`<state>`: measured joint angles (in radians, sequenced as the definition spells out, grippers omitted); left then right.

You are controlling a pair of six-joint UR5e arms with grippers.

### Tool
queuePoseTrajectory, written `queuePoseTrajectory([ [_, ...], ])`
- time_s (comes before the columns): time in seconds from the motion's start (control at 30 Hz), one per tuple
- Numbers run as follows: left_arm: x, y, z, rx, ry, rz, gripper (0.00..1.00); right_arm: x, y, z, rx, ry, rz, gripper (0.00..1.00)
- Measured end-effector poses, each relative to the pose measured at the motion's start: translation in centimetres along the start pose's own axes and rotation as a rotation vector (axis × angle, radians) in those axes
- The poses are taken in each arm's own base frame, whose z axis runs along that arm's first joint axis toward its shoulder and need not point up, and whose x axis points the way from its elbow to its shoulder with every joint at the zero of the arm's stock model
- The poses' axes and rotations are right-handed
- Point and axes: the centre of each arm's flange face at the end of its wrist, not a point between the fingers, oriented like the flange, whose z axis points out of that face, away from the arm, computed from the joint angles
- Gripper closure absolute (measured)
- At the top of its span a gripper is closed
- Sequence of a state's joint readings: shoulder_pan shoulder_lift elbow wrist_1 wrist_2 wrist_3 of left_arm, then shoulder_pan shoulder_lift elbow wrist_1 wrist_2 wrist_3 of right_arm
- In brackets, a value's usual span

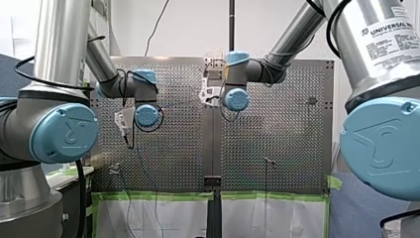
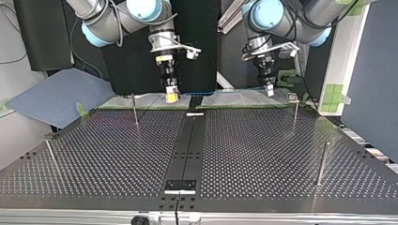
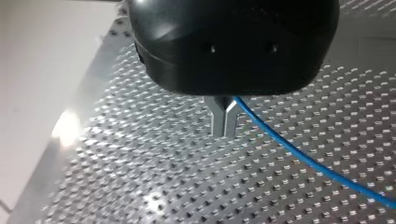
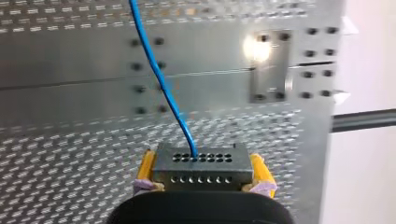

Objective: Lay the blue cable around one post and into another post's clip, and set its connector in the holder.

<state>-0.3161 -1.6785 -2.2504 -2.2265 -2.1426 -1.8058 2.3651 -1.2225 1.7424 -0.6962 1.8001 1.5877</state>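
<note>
Blue cable (image 2: pixel 220 93) stretches along the table's (image 2: pixel 117 154) arm-side edge between both hands. Right hand (image 4: pixel 203 168) clamps the connector (image 4: pixel 201 158) between yellow pads (image 4: pixel 147 168); left hand (image 3: pixel 225 123), closed, pinches the cable, a post (image 2: pixel 294 115) just beside it.

- cable (image 4: pixel 161 84): thin and blue, up off the table, strung between the two grippers along the top view's far edge
- connector (image 4: pixel 201 169): dark grey block with two rows of small holes, cable plugged into one, pinched in the right gripper (image 4: pixel 202 160)
- the cable's other stretch comes out of the left gripper (image 3: pixel 224 121), whose metal fingers are closed on it
- posts (image 2: pixel 135 111): thin upright rods, two far and two near in the top view; cable isn't round any
</note>
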Motion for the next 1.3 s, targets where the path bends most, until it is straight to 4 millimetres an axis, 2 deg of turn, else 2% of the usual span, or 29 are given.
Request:
queuePoseTrajectory([
  [0.47, -6.4, -0.8, 1.8, -0.026, -0.066, -0.068, 1.0, 11.0, -2.1, 1.1, 0.058, 0.111, -0.027, 1.0],
  [0.57, -8.0, -0.8, 2.4, -0.036, -0.086, -0.082, 1.0, 12.1, -2.6, 1.4, 0.07, 0.114, -0.026, 1.0],
  [0.7, -10.6, -0.6, 3.6, -0.048, -0.122, -0.115, 1.0, 11.9, -3.6, 1.9, 0.095, 0.093, -0.03, 1.0],
  [1.07, -18.1, -0.3, 6.4, -0.029, -0.218, -0.225, 1.0, 9.6, -6.8, 3.3, 0.149, 0.005, -0.061, 1.0],
  [1.3, -23.0, 0.1, 7.4, -0.002, -0.275, -0.277, 1.0, 10.5, -7.9, 3.8, 0.165, -0.011, -0.064, 1.0],
])
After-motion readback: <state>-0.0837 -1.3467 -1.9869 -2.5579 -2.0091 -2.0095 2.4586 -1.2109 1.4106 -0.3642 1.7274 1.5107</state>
